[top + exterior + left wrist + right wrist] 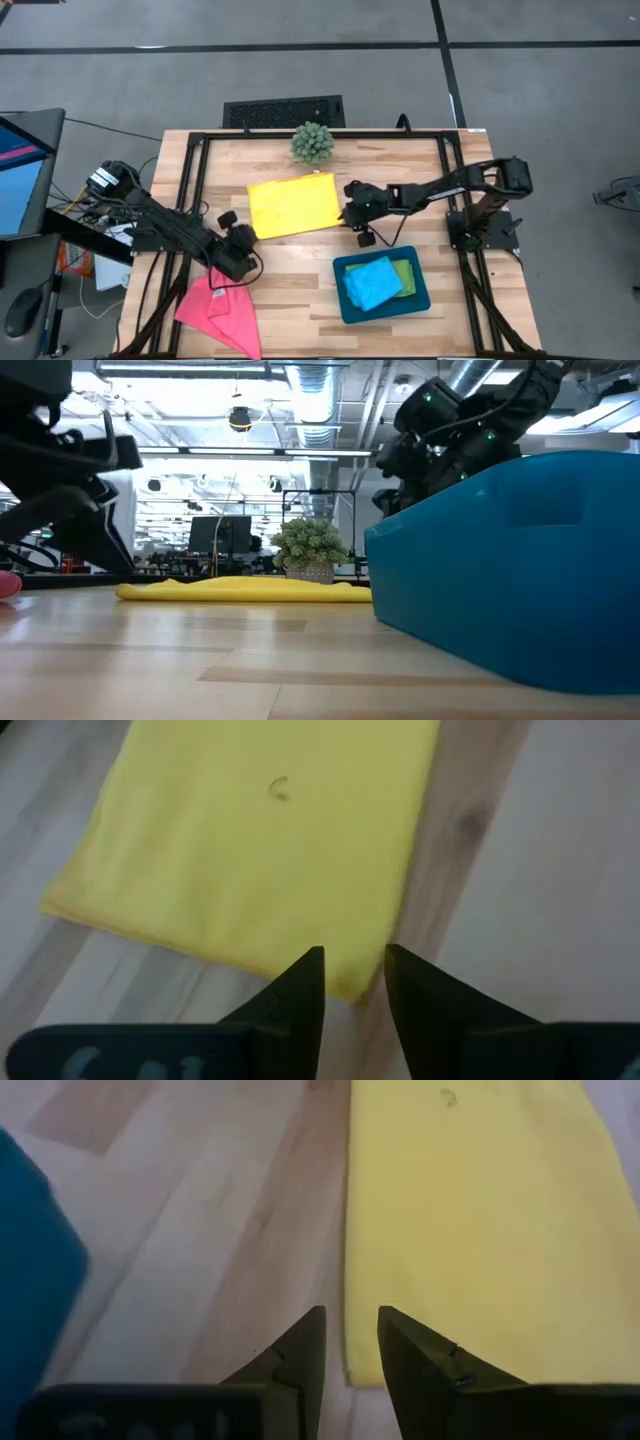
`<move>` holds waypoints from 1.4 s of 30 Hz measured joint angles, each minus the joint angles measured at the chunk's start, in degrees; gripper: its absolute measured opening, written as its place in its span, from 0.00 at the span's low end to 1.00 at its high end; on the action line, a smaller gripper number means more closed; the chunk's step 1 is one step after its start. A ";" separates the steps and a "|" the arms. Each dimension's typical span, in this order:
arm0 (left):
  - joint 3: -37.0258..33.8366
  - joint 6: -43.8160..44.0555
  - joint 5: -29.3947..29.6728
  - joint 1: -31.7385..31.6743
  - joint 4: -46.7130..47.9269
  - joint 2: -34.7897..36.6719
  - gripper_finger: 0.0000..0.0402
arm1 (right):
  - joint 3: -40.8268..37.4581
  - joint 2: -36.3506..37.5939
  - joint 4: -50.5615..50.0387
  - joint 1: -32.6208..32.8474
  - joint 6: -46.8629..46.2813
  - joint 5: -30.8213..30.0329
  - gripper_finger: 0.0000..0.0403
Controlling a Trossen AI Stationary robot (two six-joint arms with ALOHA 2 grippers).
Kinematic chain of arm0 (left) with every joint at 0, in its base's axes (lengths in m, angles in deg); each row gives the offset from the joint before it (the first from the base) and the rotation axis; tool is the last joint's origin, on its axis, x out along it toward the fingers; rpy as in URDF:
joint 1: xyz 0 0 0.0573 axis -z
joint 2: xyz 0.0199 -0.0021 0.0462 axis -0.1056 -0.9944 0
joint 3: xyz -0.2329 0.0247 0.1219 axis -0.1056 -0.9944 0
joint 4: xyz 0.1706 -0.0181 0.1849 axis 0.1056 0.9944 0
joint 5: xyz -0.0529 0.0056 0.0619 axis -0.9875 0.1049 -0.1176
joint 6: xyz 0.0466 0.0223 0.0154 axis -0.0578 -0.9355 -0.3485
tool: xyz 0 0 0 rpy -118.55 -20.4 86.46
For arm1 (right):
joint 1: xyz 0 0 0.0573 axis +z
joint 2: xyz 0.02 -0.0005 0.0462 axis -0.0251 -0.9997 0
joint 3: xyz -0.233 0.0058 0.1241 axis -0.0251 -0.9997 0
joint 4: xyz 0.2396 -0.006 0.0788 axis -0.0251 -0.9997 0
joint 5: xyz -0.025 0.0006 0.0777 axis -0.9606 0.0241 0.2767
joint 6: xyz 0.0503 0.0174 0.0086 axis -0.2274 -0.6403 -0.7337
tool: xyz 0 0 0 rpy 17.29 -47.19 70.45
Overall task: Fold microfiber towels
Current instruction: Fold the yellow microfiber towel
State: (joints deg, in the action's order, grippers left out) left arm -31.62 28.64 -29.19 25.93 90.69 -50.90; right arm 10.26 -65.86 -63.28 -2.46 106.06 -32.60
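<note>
Wooden table [300, 290] bears yellow towel [294, 204], pink towel [222, 308], tray [385, 306], plant [312, 143].

No readable text, brand, number or sign shows in any view. The one mark is a small curled squiggle on the yellow towel [250, 850], seen in both wrist views; it looks like a loose thread or a faint "C" shape, and I cannot tell which. A white label sits on the left arm's elbow in the high view, but nothing on it can be made out.
</note>
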 joint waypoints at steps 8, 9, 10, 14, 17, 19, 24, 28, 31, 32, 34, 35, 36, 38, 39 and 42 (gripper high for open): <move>-4.93 -2.69 -1.24 0.00 -11.61 -0.37 0.30 | 0.00 -6.14 6.02 -0.75 0.62 2.98 0.30; -5.31 -2.85 -1.19 0.00 -12.57 -0.57 0.30 | 0.01 -7.12 6.67 -0.75 1.02 2.99 0.30; -5.76 -2.86 -0.81 0.00 -13.03 -0.55 0.30 | 0.02 -8.07 7.21 -0.75 1.45 2.98 0.30; -7.67 -2.93 -0.66 0.00 -14.82 -0.52 0.30 | 0.08 -11.23 8.51 -1.67 1.35 3.27 0.32; -8.56 -2.65 -0.55 0.00 -15.15 -0.50 0.30 | 0.28 -12.60 9.03 -2.84 -0.36 4.74 0.32; -8.80 -2.53 -0.37 0.04 -15.30 -0.48 0.31 | 0.30 -12.91 9.06 -3.25 -1.02 5.69 0.32; -8.78 -3.99 0.31 0.11 -16.00 -2.21 0.31 | 0.24 -12.41 9.10 -3.30 -1.73 6.11 0.32; -8.63 -2.81 1.67 0.09 -17.11 -5.75 0.30 | 0.14 -11.83 9.09 -2.87 -1.79 5.74 0.32; -8.61 -1.45 2.64 0.11 -18.17 -7.50 0.27 | 0.08 -11.65 9.02 -2.91 -1.81 5.56 0.32; -8.61 -1.21 2.53 0.09 -18.24 -7.58 0.26 | 0.06 -11.33 8.76 -2.89 -1.81 5.49 0.32; -8.59 -1.23 2.20 0.07 -18.25 -7.58 0.24 | -0.13 -10.22 7.46 -2.92 -1.76 5.15 0.32; -8.57 -1.23 2.09 0.04 -18.23 -7.56 0.22 | -0.16 -9.87 7.48 -2.95 -1.61 5.11 0.32; -8.56 -1.23 1.99 0.04 -18.17 -7.49 0.21 | -0.16 -9.14 7.22 -3.00 -1.44 5.09 0.32; -8.56 -1.23 1.79 0.04 -18.20 -7.48 0.19 | -0.06 -7.63 7.74 -3.11 -1.19 5.11 0.32; -8.56 -1.23 1.68 0.04 -18.20 -7.48 0.18 | -0.05 -7.00 7.52 -3.40 -0.75 5.16 0.32; -8.59 -1.25 1.56 0.04 -18.30 -7.48 0.15 | -0.05 -6.71 7.12 -3.92 -0.36 5.38 0.32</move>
State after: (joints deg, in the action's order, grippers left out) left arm -40.21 27.39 -27.63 25.97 72.39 -58.37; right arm 10.21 -72.57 -56.16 -6.38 105.70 -27.21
